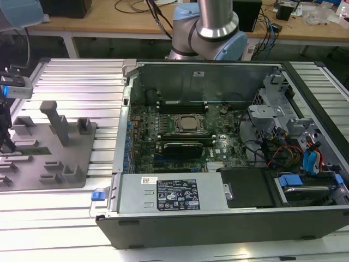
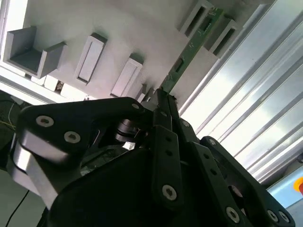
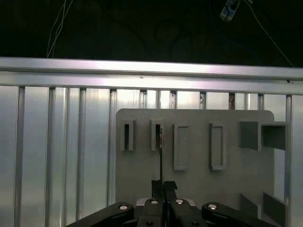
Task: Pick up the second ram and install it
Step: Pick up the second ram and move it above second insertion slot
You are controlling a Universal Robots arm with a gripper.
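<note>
Slotted counter carries grey fixture plate under the jaws; plate's slot just ahead props second ram on edge, prob. so flat faces meet the jaws, now closed narrow on its near end

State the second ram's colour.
The second ram is green, clearest in the second wrist view.

Robotics lab — cabled workbench, opened computer case.
</note>
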